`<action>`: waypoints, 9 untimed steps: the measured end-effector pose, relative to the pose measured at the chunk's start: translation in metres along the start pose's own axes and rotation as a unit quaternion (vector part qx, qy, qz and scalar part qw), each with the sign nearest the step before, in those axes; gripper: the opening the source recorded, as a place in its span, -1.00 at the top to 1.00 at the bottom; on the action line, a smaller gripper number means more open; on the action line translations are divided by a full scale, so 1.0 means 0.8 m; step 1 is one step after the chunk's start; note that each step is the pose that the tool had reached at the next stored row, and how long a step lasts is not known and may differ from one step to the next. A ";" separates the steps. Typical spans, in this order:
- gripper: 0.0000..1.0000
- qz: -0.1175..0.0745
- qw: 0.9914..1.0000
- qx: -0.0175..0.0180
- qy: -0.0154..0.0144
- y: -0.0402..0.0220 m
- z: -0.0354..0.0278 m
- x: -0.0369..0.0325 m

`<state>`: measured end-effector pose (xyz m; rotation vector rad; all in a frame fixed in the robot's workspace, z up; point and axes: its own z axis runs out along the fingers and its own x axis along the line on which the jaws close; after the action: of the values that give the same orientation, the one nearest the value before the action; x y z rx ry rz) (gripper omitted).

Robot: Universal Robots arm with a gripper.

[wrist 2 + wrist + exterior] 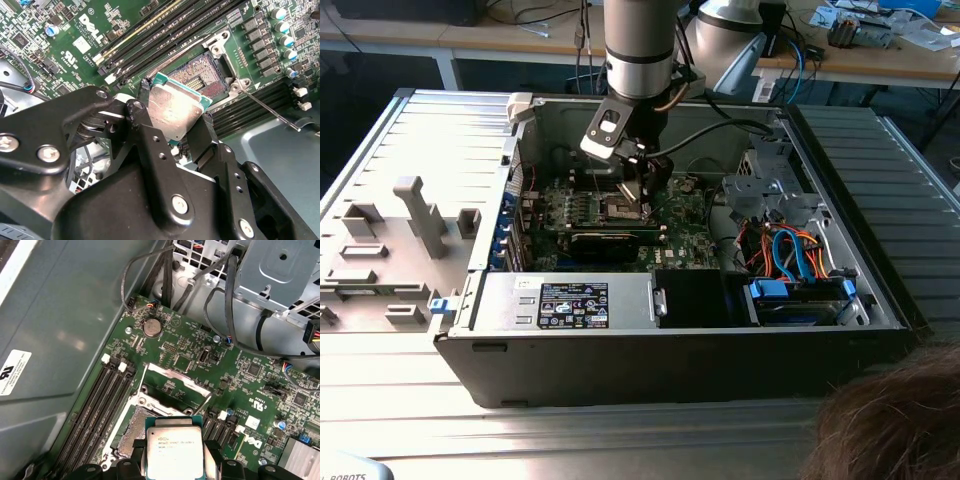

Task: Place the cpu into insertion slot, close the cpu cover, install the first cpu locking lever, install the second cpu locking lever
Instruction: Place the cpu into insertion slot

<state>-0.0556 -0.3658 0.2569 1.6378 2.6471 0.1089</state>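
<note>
My gripper (172, 127) is shut on the cpu (176, 111), a flat square chip with a dull silver top, gripped by two opposite edges between black fingers (142, 120). The chip hangs tilted just above the insertion slot (202, 75), whose pin field lies bare. In the first wrist view the cpu (173, 450) overlaps one side of the slot (131, 432), and the cpu cover (176, 382) stands raised behind it. A thin wire locking lever (265, 107) sticks out beside the socket. In the exterior view the gripper (638, 190) is low over the green board inside the case.
Rows of memory slots (165, 35) flank the socket. A long black card (605, 243) lies in front of the board, and cables with a drive cage (775, 200) are at the exterior view's right. A person's hair (890, 420) shows at the lower right.
</note>
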 end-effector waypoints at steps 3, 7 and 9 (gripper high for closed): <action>-0.09 0.003 1.000 0.000 0.000 0.0000 0.0002 0.0000; -0.09 0.007 1.000 0.000 -0.001 0.0000 0.0005 0.0000; -0.09 0.009 1.000 0.000 -0.001 -0.0001 0.0006 0.0000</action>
<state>-0.0556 -0.3658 0.2564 1.6621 2.6312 0.1085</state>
